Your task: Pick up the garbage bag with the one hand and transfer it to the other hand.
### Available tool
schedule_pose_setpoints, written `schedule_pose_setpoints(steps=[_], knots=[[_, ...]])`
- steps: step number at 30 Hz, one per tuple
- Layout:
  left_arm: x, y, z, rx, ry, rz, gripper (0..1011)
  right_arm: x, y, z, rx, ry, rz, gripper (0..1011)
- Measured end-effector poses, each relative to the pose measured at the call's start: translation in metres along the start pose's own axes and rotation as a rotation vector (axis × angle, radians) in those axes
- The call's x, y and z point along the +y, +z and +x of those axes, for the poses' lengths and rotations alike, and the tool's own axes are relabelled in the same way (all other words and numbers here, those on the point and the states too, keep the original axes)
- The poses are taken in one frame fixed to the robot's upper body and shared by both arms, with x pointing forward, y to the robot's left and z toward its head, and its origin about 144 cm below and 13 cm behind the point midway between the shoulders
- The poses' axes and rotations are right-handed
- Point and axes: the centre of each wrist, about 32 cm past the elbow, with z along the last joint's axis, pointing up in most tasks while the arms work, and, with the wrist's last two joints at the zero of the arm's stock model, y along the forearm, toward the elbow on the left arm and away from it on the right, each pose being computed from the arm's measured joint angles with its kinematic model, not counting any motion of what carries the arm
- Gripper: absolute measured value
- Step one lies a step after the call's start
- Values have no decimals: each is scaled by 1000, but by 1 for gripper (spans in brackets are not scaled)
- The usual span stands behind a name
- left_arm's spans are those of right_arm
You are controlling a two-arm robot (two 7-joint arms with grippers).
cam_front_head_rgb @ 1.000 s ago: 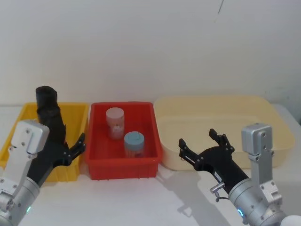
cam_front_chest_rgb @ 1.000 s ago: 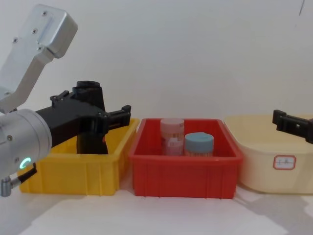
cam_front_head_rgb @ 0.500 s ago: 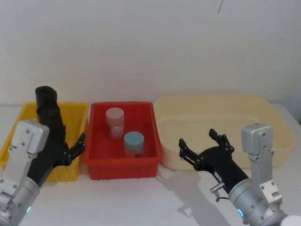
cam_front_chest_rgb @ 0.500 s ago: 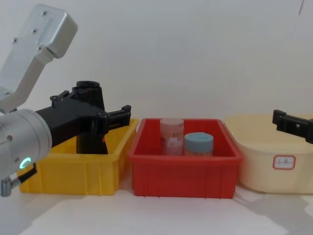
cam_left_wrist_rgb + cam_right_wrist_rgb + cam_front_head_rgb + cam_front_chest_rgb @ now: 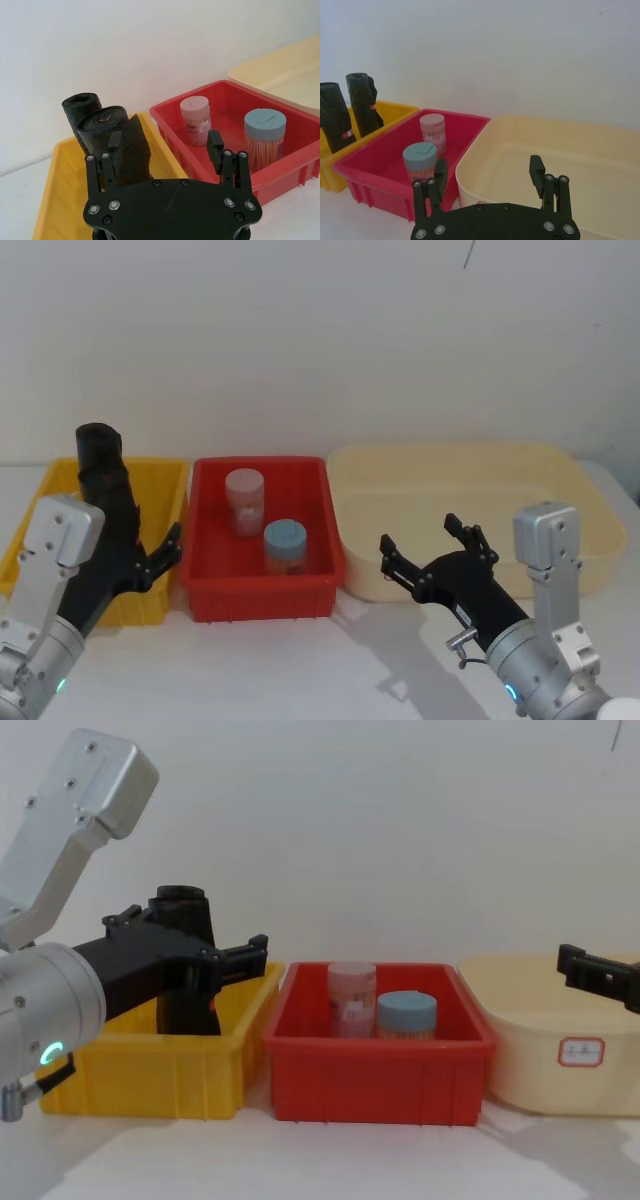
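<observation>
Garbage bag [image 5: 99, 455] stands upright in yellow bin [image 5: 166, 480], left hand [image 5: 192, 935] reaching level, fingers spread beside it; right hand [image 5: 420, 534] open.

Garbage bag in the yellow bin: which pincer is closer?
Left. The left pincer is open just in front of the garbage bag; the right pincer sits by the cream tub, beyond the red bin.

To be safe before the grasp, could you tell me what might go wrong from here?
1. The garbage bag stands right beside a flapped roll in the yellow bin; the open left end effector could close on the wrong roll or both.
2. The right end effector hovers open before the cream tub, so a weak grip might drop the bag on the way.
</observation>
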Motion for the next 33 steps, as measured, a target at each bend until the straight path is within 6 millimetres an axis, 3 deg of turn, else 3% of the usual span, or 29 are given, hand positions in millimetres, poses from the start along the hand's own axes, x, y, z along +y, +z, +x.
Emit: schedule_pose_setpoints(steps=[33], knots=[[24, -7, 11, 54, 76, -4, 1000, 0, 0, 0, 0, 0, 0, 1001]])
